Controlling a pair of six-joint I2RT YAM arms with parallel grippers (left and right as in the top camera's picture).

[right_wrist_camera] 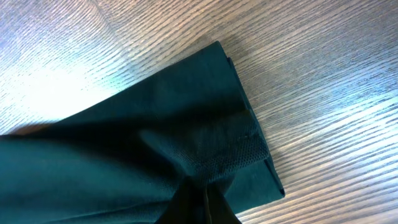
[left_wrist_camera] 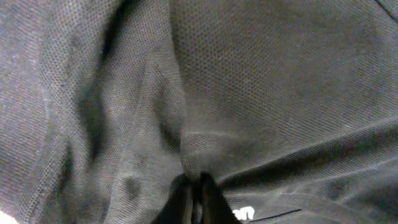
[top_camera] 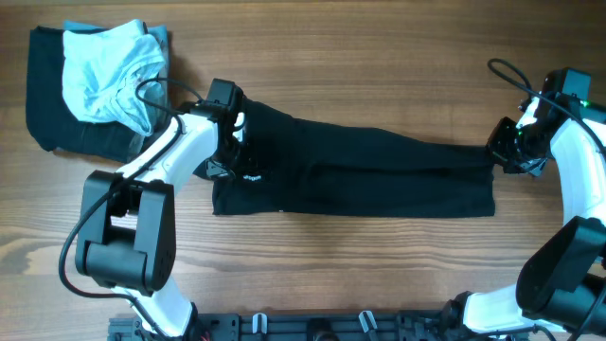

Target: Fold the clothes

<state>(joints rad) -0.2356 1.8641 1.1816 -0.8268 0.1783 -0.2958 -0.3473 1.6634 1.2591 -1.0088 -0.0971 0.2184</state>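
- While the long black garment (top_camera: 360,175) lies stretched out across the middle of the wooden table (top_camera: 379,57), an arm has hold of it at each end.
- The left gripper (top_camera: 230,133) sits on the garment's left end, left of centre in the overhead view. Its wrist camera shows the fingers (left_wrist_camera: 180,200) pressed together, with a ridge of the mesh cloth pinched between them.
- The right gripper (top_camera: 505,152) is at the garment's right end, near the right edge of the frame. Its fingers (right_wrist_camera: 186,205) are likewise closed on a fold of fabric close to the hem.
- A small white logo (top_camera: 252,176) shows on the cloth just below the left gripper.
- In the upper left corner a crumpled light blue garment (top_camera: 109,71) rests on a dark folded pile (top_camera: 43,104), a little apart from the black garment.
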